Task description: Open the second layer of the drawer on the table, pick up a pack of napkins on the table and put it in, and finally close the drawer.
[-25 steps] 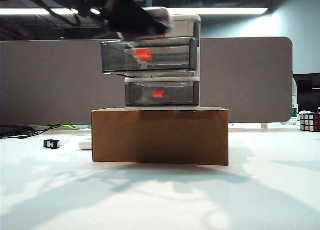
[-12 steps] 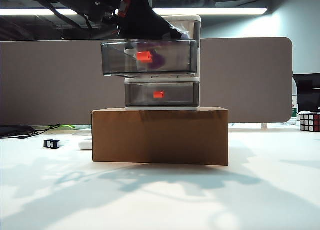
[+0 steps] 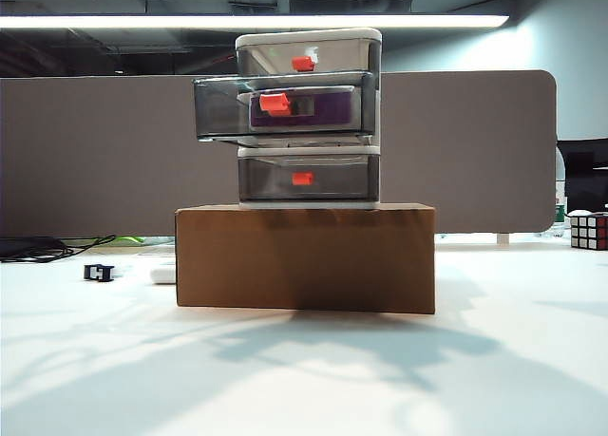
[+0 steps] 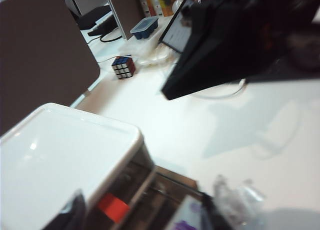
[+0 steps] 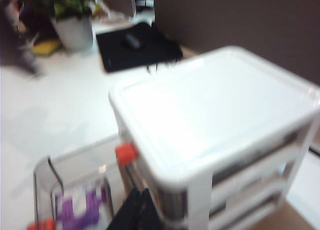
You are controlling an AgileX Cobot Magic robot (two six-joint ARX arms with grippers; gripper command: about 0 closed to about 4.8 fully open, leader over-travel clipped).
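The left gripper hangs above the cabinet, only the dark tips of its two fingers showing, set apart with nothing between them, so it reads as wide and empty. The right gripper hovers near the cabinet's front corner; only a dark sliver shows, and its jaws look pressed together, gripping nothing. Below both, the pack of napkins lies inside the second layer, which stands pulled out from the drawer on a brown cardboard box on the table. The remaining step appears to be closing: a flat, square push on the tier's front near its red-orange handle would seat it without skewing it or sliding the light cabinet backward.
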